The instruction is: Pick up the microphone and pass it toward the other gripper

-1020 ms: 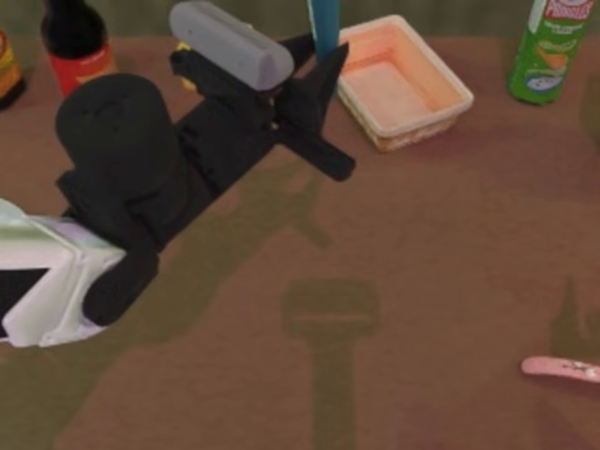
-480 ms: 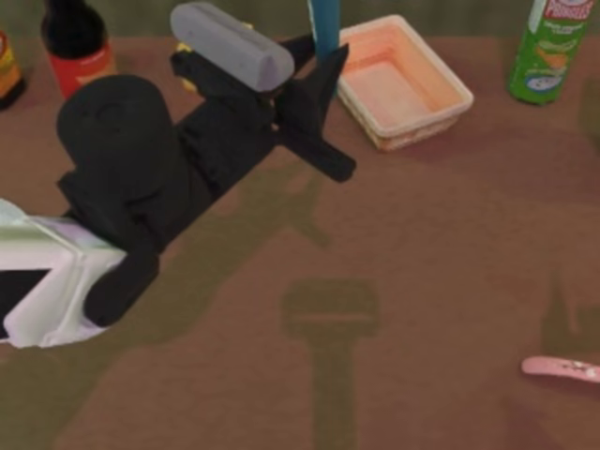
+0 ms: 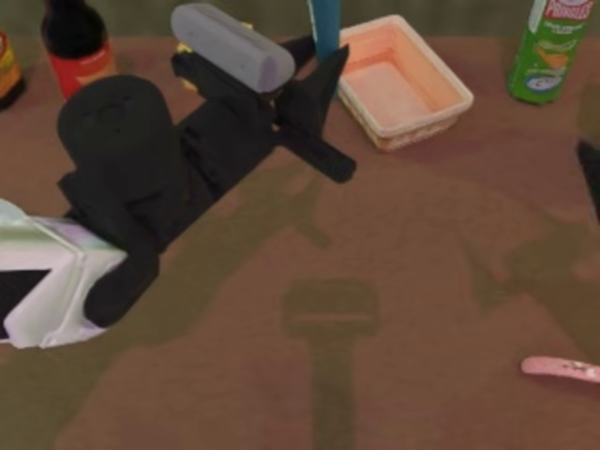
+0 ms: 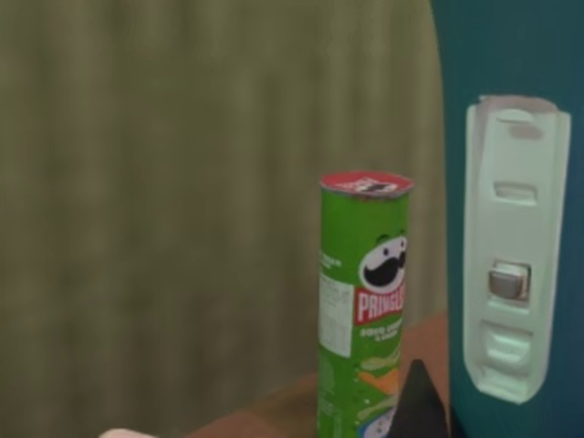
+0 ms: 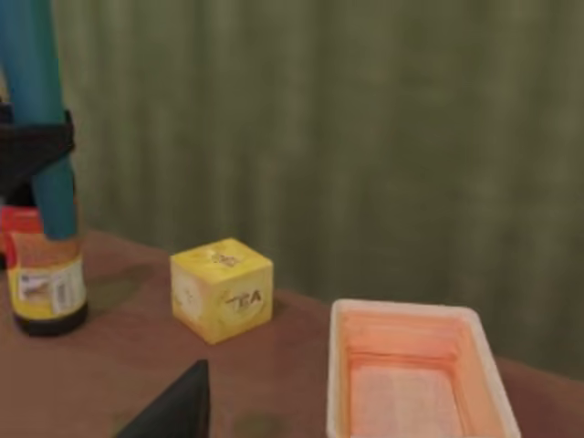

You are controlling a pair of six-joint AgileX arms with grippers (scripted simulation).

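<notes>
The microphone (image 3: pixel 324 26) hangs upright near the table's far edge, and only its teal handle shows in the top view. My left gripper (image 3: pixel 321 52) is shut on that handle. In the left wrist view the handle (image 4: pixel 511 137) fills one side, its white switch (image 4: pixel 511 274) facing the camera beside a black fingertip (image 4: pixel 420 401). In the right wrist view the handle (image 5: pixel 36 119) is clamped in the left arm's black claw (image 5: pixel 32 151). My right gripper (image 3: pixel 592 178) is just inside the top view's right edge, open, with one finger (image 5: pixel 178 406) in its own view.
A pink tray (image 3: pixel 403 80) lies right of the microphone. A green chip can (image 3: pixel 548 47) stands at the far right. A dark bottle (image 3: pixel 75 42) and a yellow tea box (image 5: pixel 222 287) stand at the far left. A pink flat stick (image 3: pixel 561 368) lies near the front right.
My right gripper has come into the top view at its right edge, and its shadow has spread over the right side of the table. The left arm and microphone have stayed put.
</notes>
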